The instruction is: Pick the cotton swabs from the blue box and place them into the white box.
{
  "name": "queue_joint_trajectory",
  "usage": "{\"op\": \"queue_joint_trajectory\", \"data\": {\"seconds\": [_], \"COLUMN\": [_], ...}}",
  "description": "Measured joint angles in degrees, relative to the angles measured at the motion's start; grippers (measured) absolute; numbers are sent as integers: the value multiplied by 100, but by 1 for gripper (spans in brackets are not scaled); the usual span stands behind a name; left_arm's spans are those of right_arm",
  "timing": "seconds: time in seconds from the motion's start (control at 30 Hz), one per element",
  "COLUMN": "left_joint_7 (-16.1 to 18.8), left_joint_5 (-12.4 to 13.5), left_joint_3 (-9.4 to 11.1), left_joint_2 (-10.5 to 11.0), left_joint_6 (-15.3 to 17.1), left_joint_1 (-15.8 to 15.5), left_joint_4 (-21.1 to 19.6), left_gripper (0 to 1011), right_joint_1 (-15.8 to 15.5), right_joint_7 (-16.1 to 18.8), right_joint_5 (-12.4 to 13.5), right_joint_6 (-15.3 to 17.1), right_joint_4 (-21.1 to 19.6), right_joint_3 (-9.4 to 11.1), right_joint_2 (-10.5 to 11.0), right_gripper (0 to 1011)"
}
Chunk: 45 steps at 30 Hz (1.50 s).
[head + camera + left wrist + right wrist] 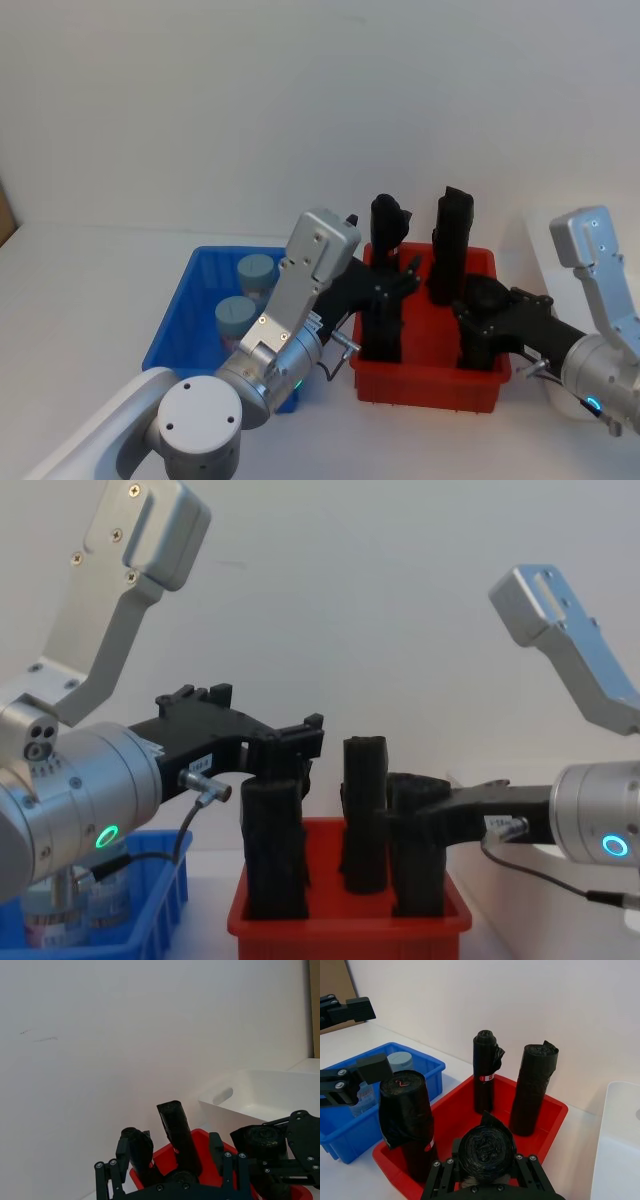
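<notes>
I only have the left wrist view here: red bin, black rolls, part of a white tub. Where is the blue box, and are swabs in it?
Observer: The blue box sits on the robot's left of the red bin; two tubs of cotton swabs stand in it.
Operator: Is the left gripper over them?
Observer: No. The left gripper is open over the red bin's left part, among the black rolls, beside the blue box rather than over it.
Operator: And the right arm?
Observer: The right gripper is at one of the black rolls in the red bin's right front part; the white box is on that bin's right.
</notes>
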Motion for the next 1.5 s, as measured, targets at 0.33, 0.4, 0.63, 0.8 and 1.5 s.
{"op": "queue_joint_trajectory", "data": {"seconds": [0.33, 0.4, 0.63, 0.8, 1.5], "left_joint_7": [0, 0, 0, 0, 0], "left_joint_5": [0, 0, 0, 0, 0], "left_joint_3": [0, 0, 0, 0, 0], "left_joint_2": [0, 0, 0, 0, 0], "left_joint_6": [0, 0, 0, 0, 0], "left_joint_1": [0, 0, 0, 0, 0], "left_joint_4": [0, 0, 0, 0, 0], "left_gripper": [1002, 1002, 1002, 1002, 1002], "right_joint_1": [0, 0, 0, 0, -54], "right_joint_7": [-1, -1, -1, -1, -112], "right_joint_5": [-1, -2, -2, -2, 341], "right_joint_6": [2, 2, 2, 2, -62], "right_joint_4": [0, 0, 0, 0, -243], "right_joint_3": [0, 0, 0, 0, 103], "right_joint_2": [0, 1, 1, 1, 55], "right_gripper": [487, 487, 487, 487, 487]}}
